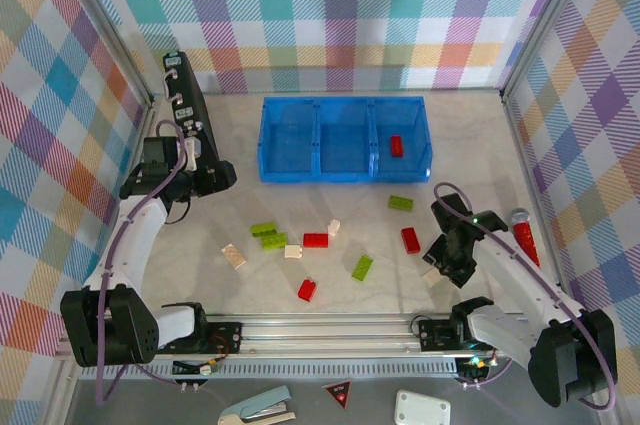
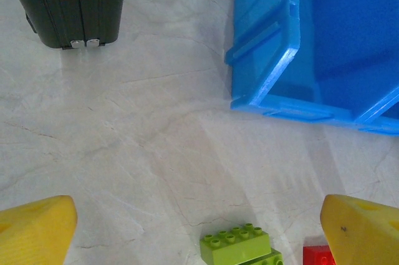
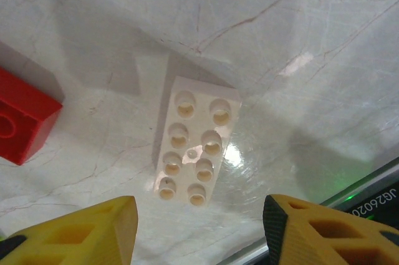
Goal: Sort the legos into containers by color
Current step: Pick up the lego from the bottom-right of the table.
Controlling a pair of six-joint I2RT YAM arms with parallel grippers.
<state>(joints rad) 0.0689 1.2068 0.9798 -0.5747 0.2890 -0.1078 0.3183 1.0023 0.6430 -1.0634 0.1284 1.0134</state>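
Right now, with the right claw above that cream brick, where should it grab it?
Pinch the cream brick across its two long sides, coming straight down. It lies flat, studs up, its long sides facing the open fingers of the right gripper, so the narrow width should fit between them.

Four red legos (image 1: 315,240), four green legos (image 1: 362,267), four cream legos (image 1: 233,256) (one tray (image 1: 345,175)).

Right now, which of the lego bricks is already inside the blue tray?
The red brick in the right-hand compartment of the blue tray. Every other brick, red, green or cream, lies loose on the table in front of the tray.
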